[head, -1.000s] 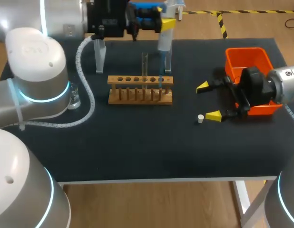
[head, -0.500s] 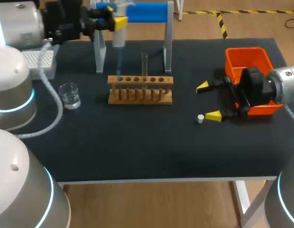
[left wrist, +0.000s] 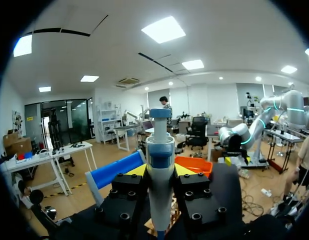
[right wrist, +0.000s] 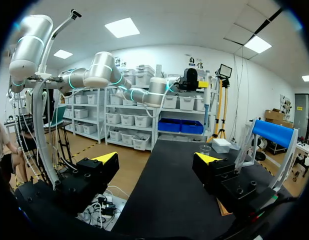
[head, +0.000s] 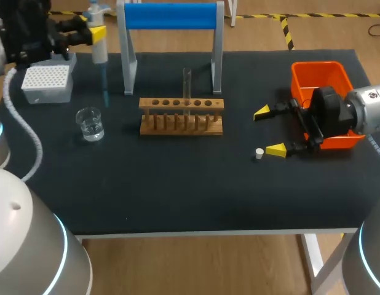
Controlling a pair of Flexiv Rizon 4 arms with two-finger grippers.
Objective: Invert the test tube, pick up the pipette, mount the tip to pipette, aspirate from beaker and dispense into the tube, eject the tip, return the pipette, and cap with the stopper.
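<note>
The left gripper (head: 96, 35), at the frame's upper left, is clamping shut around the white-and-blue plastic pipette (head: 100, 54). It is likely light, stiff and slippery, and best gripped mid-barrel.

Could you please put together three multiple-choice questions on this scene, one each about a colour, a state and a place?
1. What colour is the bin?
A. orange
B. green
C. white

2. What state is the left gripper in?
A. open and empty
B. shut on the pipette
C. out of sight in every view

3. Where is the white stopper?
A. inside the bin
B. held by the left gripper
C. on the table beside the right gripper

Answers:
1 A, its walls are bright orange in the head view.
2 B, the left wrist view shows the fingers clamping the pipette body from both sides.
3 C, it lies on the table next to that open gripper's nearer yellow tip.
</note>
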